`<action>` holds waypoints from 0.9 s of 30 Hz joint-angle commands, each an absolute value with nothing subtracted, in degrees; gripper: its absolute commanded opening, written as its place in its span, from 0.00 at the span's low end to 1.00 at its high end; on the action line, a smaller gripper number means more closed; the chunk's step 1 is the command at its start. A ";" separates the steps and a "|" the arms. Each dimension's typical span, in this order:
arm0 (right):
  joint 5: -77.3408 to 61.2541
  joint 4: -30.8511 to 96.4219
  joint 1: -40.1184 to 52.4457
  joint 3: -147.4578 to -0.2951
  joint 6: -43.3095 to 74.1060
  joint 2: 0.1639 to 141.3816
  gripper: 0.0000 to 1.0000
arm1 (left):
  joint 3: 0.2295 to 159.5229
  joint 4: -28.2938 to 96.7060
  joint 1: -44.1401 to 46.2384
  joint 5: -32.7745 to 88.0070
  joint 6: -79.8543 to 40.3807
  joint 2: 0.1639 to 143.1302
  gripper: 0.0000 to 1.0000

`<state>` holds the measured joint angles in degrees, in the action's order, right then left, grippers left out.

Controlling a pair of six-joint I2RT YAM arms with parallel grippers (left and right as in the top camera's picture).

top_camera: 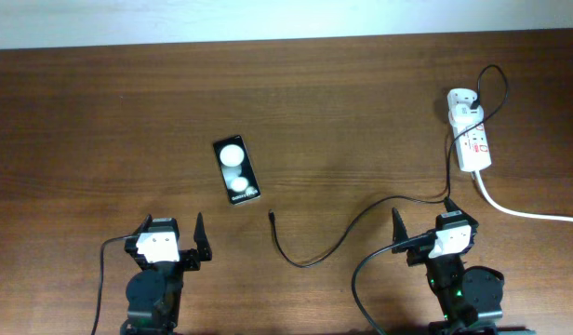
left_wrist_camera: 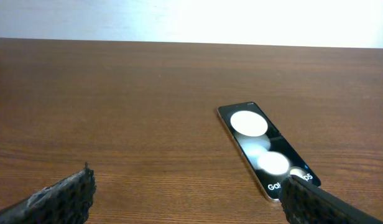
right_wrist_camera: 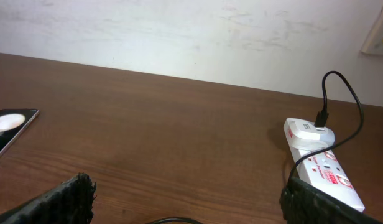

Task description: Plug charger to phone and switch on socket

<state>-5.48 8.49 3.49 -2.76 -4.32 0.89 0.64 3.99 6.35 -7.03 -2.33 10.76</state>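
Note:
The black phone (top_camera: 235,171) lies flat mid-table, its two white round patches up; it also shows in the left wrist view (left_wrist_camera: 266,151) and at the left edge of the right wrist view (right_wrist_camera: 8,127). The thin black charger cable (top_camera: 342,235) runs from the white adapter down to its loose plug tip (top_camera: 271,216), below and right of the phone. The white socket strip (top_camera: 472,130) lies far right and shows in the right wrist view (right_wrist_camera: 322,165). My left gripper (top_camera: 171,233) is open and empty below the phone. My right gripper (top_camera: 421,226) is open and empty below the socket.
The thick white power cord (top_camera: 528,212) runs from the socket off the right edge. A pale wall borders the far edge of the brown wooden table (top_camera: 342,102).

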 commanded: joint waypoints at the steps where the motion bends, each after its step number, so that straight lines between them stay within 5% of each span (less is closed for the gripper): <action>1: -5.39 8.38 3.84 -2.24 -4.08 0.21 0.99 | 0.58 4.32 6.59 -6.90 -1.21 10.55 0.99; 27: -5.39 8.38 3.84 -2.24 -4.08 0.21 0.99 | 0.58 3.36 6.59 -6.44 -1.98 10.55 0.99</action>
